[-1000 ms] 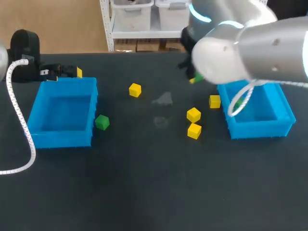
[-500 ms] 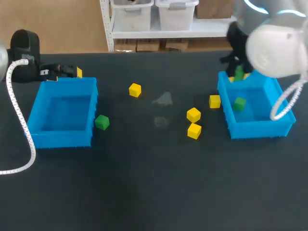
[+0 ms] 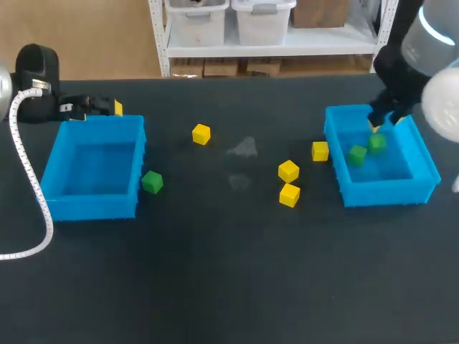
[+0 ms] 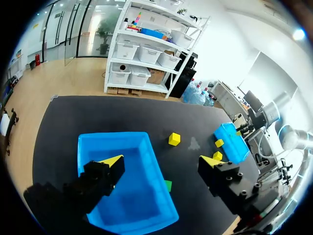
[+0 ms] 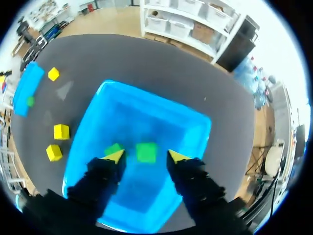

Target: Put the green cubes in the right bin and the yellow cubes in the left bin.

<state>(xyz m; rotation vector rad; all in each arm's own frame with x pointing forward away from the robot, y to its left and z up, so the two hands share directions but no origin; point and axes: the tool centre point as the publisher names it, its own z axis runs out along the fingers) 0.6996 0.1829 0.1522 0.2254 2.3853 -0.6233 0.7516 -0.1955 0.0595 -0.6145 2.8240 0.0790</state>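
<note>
My right gripper (image 3: 380,123) hangs over the right blue bin (image 3: 424,163) with its jaws open. A green cube (image 5: 146,152) lies loose just below, in the gap between the fingertips (image 5: 115,155), touching neither; it also shows in the head view as a green cube (image 3: 376,142) inside the bin. Beside it in the bin rests a second green cube (image 3: 357,154). A third green cube (image 3: 151,182) sits against the left blue bin (image 3: 93,208). Several yellow cubes lie on the table, one (image 3: 201,134) apart and others (image 3: 288,170) near the right bin. My left gripper (image 3: 107,107) (image 4: 161,160) stands open behind the left bin, holding nothing.
A white corrugated cable (image 3: 29,179) runs down the table's left side past the left bin. One yellow cube (image 3: 320,150) sits tight against the right bin's outer wall. Another yellow cube (image 3: 289,194) lies toward the front.
My right arm swung from mid-table to over the right bin with a green cube, then its jaws spread and the cube came free. The left arm stayed still.
</note>
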